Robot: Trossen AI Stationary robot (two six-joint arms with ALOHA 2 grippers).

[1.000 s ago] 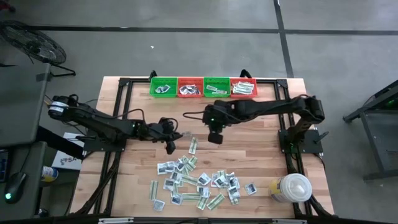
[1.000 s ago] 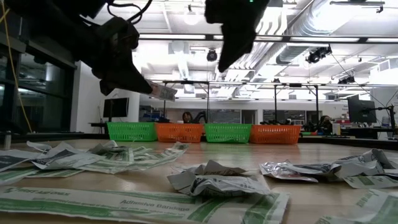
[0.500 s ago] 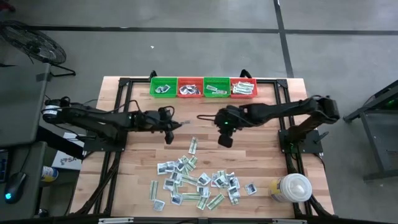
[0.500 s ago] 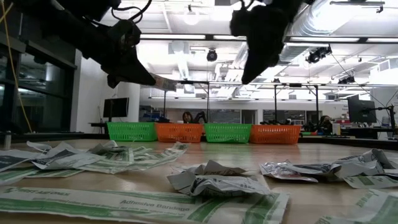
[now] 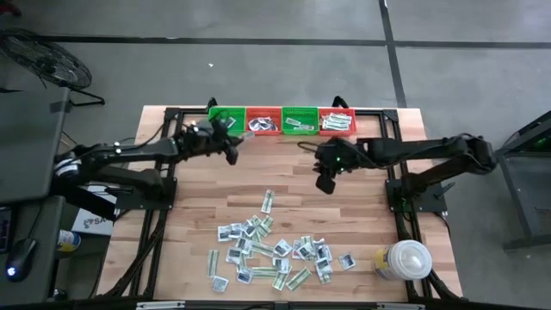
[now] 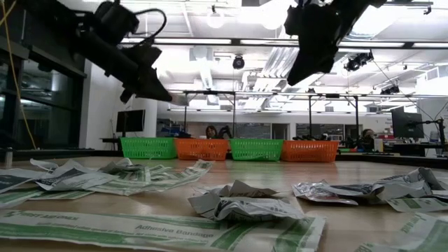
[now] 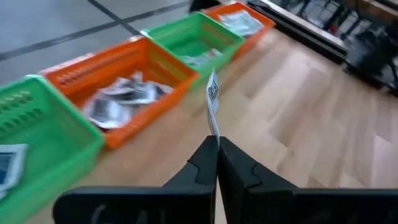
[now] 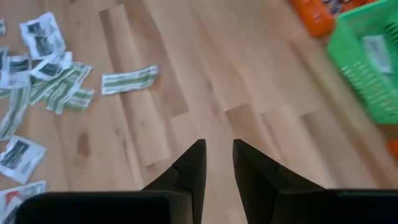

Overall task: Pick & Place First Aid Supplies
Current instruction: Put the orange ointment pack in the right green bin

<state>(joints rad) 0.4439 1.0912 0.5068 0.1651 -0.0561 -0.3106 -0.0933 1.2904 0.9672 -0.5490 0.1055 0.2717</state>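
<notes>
Four baskets (image 5: 281, 120) sat in a row along the bench's (image 5: 370, 224) far edge, the loose packets (image 5: 275, 250) lay heaped toward the near edge, and the broad strip of bare wood between them left open room for both arms. The left gripper (image 7: 217, 144) hung just short of the far edge by the left-end green basket (image 7: 37, 134), jaws closed on one packet (image 7: 212, 99) that stood edge-up out of the fingertips. The right gripper (image 8: 219, 148) hovered over bare wood between the baskets and the heap, right of centre, jaws slightly parted and holding nothing.
</notes>
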